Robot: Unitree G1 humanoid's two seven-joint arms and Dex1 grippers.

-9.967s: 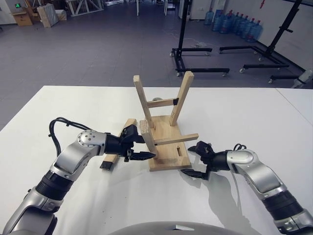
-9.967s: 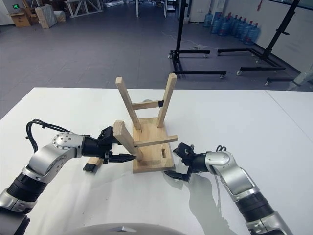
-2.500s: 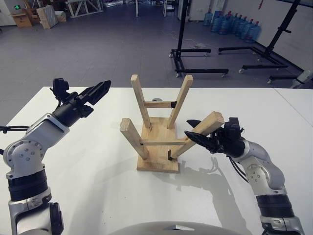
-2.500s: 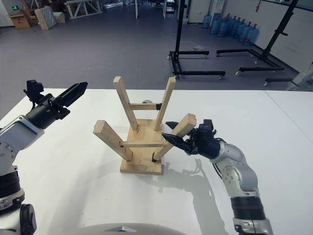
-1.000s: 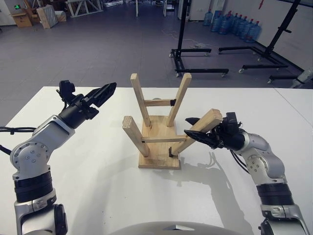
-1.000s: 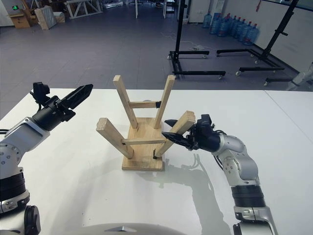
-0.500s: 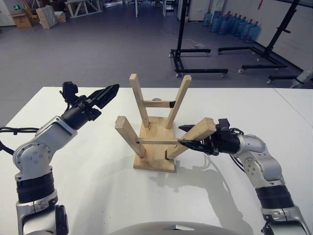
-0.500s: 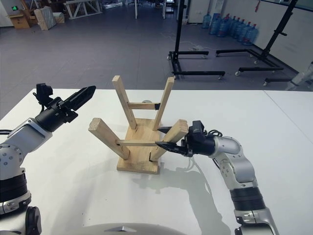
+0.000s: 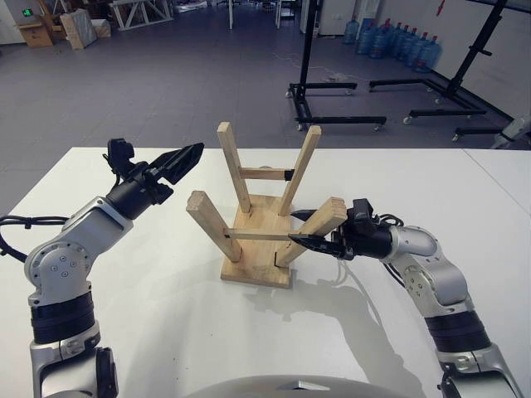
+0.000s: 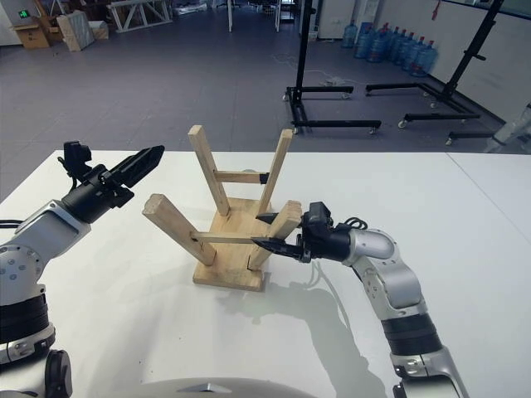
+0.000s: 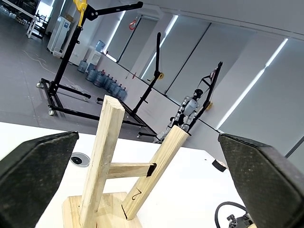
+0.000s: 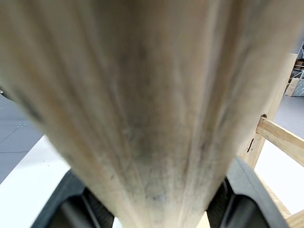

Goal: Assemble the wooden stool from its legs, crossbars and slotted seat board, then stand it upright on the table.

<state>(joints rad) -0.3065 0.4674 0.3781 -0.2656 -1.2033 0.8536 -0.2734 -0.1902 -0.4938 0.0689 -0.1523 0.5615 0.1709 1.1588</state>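
Right gripper is clamped on the near right leg, a bit below its free end, with one finger on the near side and one on the far side. That's basically the whole story here. The stool is sitting upside down on the table, seat board flat on the surface and all four legs sticking up. Going by the seat board: the held leg comes off its near right corner and leans up and out to the right, so its long axis runs pretty much across the right gripper's line. The gripper comes in from that same side and grabs across the leg, not along it. A thin crossbar runs from that leg to the near left leg, which leans off the board's left side. The left gripper hangs in the air well off to the left of the board, higher than it, fingers spread wide and touching nothing, aimed at the stool. My guess is the right arm is the one that counts. Any push or tilt goes along or around that slanted leg, and the left side of the board has nothing bracing it until the other arm closes in. It could skid or tip leftward.
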